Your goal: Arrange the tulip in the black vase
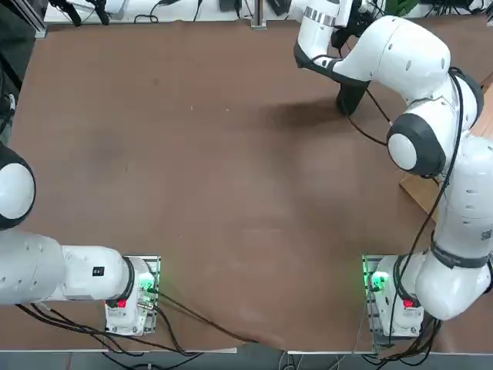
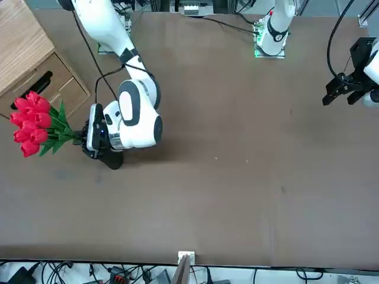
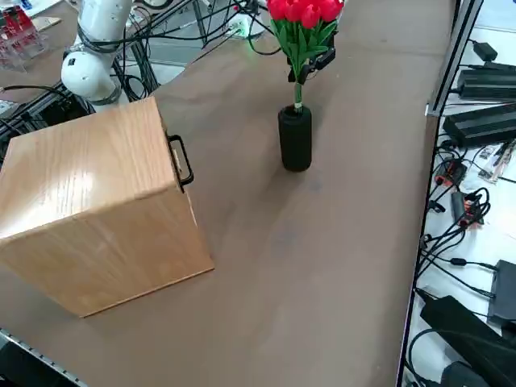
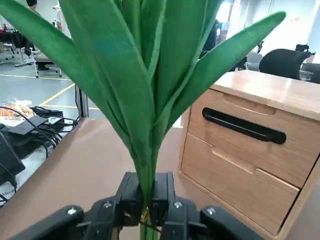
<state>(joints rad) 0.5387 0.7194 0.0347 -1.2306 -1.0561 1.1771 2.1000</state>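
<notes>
The tulip [image 3: 305, 16] stands upright, its red blooms on top and its thin green stem running down into the mouth of the black vase [image 3: 296, 141]. The vase stands upright on the brown table, some way in from the far edge. My right gripper [image 4: 145, 212] is shut on the stem just below the leaves [image 4: 145, 100], a little above the vase mouth. From the front, the blooms [image 2: 32, 124] stick out beyond the gripper [image 2: 89, 137], and the vase [image 2: 111, 160] shows under it. From overhead, the arm hides part of the tulip and most of the vase [image 1: 352, 99].
A wooden drawer cabinet [image 3: 105, 210] with a black handle [image 4: 243, 126] stands on the table beside the vase, toward the robot's right. Cables and boxes [image 3: 484, 121] lie off the table's far edge. Brown tabletop [image 1: 216, 169] stretches left of the vase.
</notes>
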